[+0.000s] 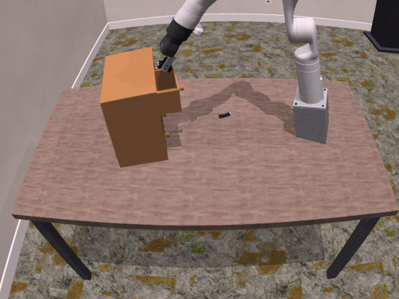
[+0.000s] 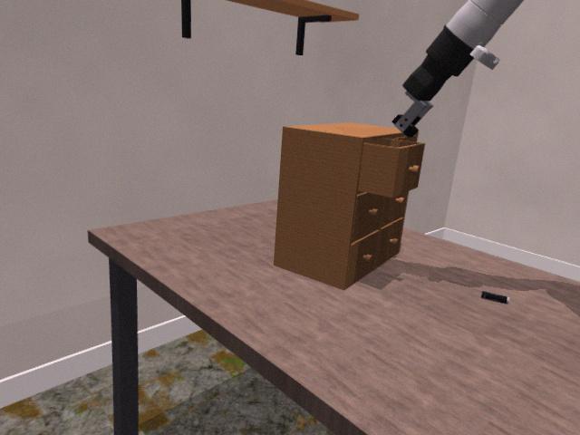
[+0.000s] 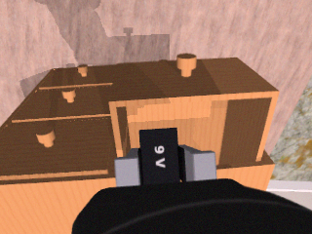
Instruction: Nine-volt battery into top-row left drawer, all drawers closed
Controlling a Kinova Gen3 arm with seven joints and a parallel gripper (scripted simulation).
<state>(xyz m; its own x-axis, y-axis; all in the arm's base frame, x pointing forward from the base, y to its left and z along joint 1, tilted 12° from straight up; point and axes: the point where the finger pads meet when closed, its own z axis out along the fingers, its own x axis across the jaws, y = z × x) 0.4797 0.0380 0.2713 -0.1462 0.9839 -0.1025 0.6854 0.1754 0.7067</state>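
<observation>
My gripper [image 1: 164,65] [image 2: 405,125] [image 3: 159,160] is shut on the nine-volt battery [image 3: 159,143], a black block marked "9 V". It holds the battery above the open left drawer of the top row [image 1: 170,102] [image 2: 381,169] [image 3: 221,80], close to the chest's front edge and over the inside in the wrist view. The battery's exact height over the drawer is hard to tell. That drawer sticks well out of the chest [image 1: 128,75] [image 2: 318,206] [image 3: 29,207] and looks about level. The chest is orange-brown and upright. The other drawers that show look pushed in.
A small dark cylindrical battery with a light end [image 1: 224,114] [image 2: 495,297] lies on the table [image 1: 225,180] [image 2: 281,327] between the chest and the arm's base [image 1: 310,123]. A wall shelf [image 2: 299,7] hangs behind the chest. Round knobs stick out from the drawer fronts.
</observation>
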